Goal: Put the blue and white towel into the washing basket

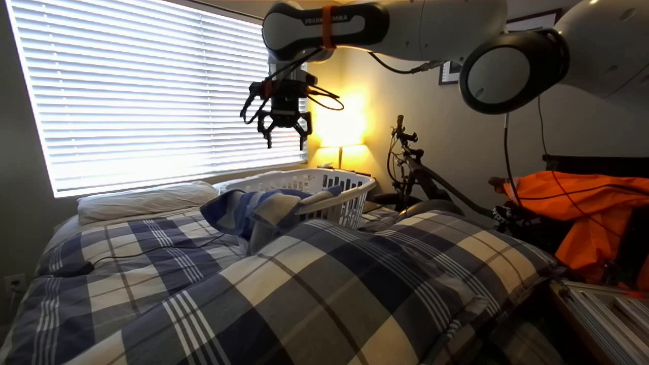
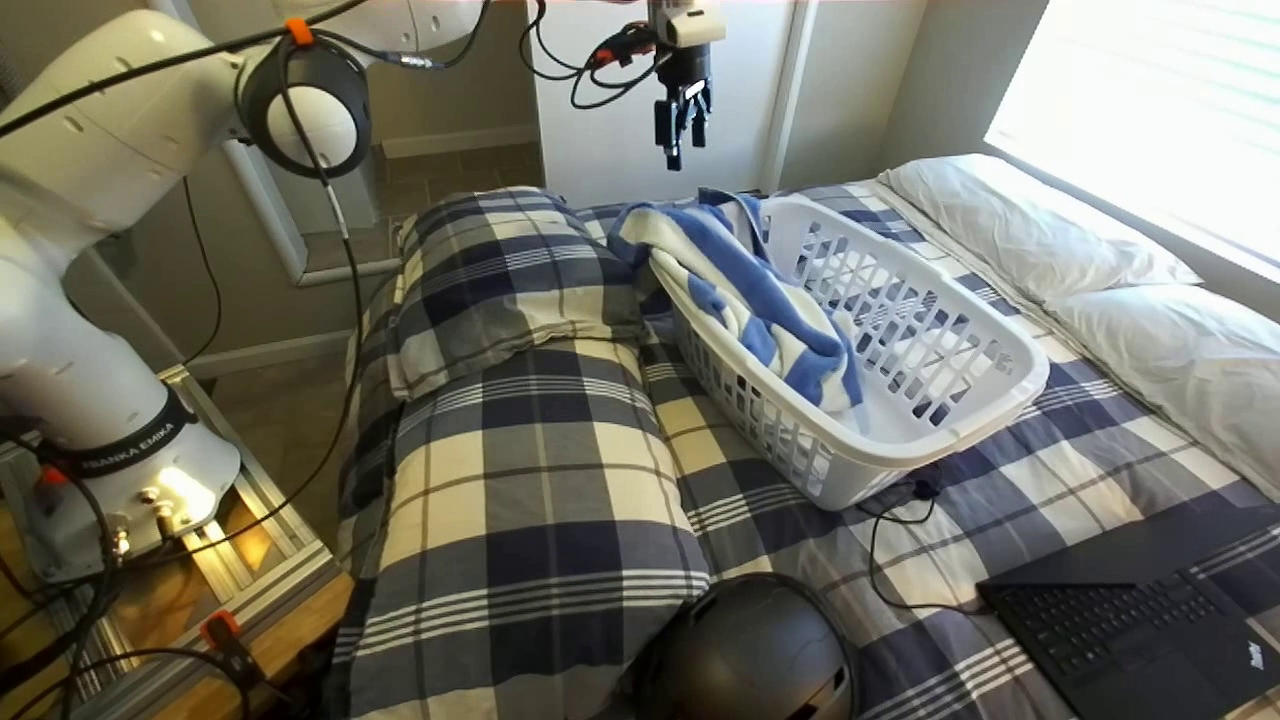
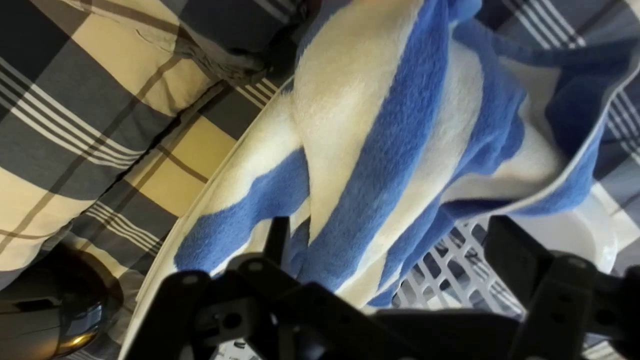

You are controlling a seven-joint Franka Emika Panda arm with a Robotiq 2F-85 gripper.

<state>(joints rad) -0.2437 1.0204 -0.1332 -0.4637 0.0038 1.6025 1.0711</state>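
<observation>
The blue and white striped towel lies draped over one corner of the white washing basket. In an exterior view, part of the towel hangs down inside the basket, and part lies over its rim and outside. My gripper is open and empty, up in the air above the basket and towel. It also shows open in an exterior view. In the wrist view, the towel lies below and beyond the open fingers, apart from them. The slotted basket wall shows between the fingers.
The basket stands on a bed with a checked cover. A bulky checked pillow or bedding roll lies beside it. A dark helmet, a laptop with a cable and white pillows lie around. A lamp stands behind.
</observation>
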